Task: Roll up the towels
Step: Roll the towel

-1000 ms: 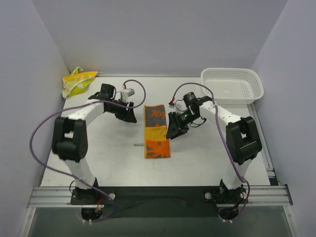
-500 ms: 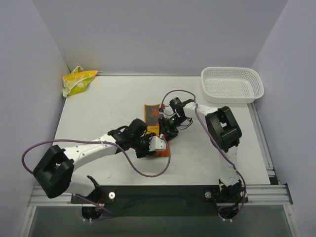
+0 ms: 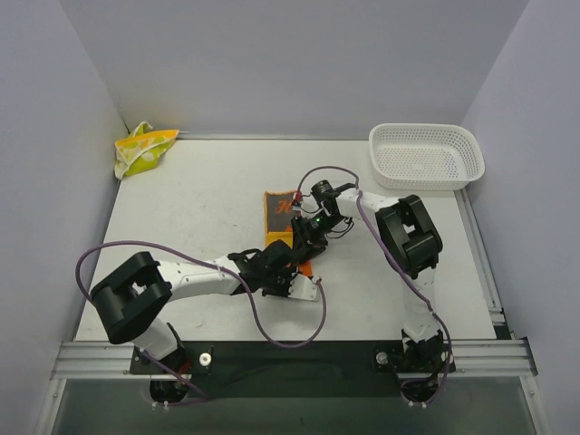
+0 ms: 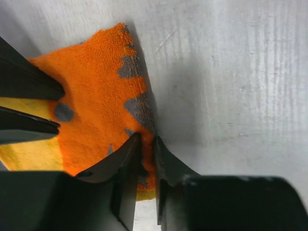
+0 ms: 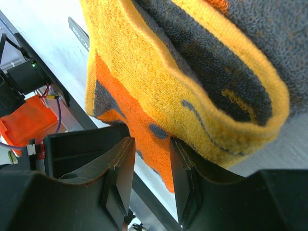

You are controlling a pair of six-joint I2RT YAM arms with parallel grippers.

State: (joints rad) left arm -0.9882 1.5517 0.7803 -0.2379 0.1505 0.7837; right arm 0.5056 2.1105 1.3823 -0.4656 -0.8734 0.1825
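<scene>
The orange towel with grey marks lies mid-table, its near part bunched under both grippers. My left gripper reaches in from the near left. In the left wrist view its jaws are pinched on the near edge of the orange towel. My right gripper sits on the towel's right side. Its jaws are part open near a raised fold of the orange towel, which lies beyond the fingertips. The pale yellow towel lies crumpled in the far left corner, away from both grippers.
A white mesh basket stands at the far right corner. Purple cables loop off both arms over the near half of the table. Grey walls close in the left, back and right sides.
The left arm swung from the towel's far left side to its near end and its jaws closed on the edge. The right gripper moved inward, and the towel's near half has bunched up.
</scene>
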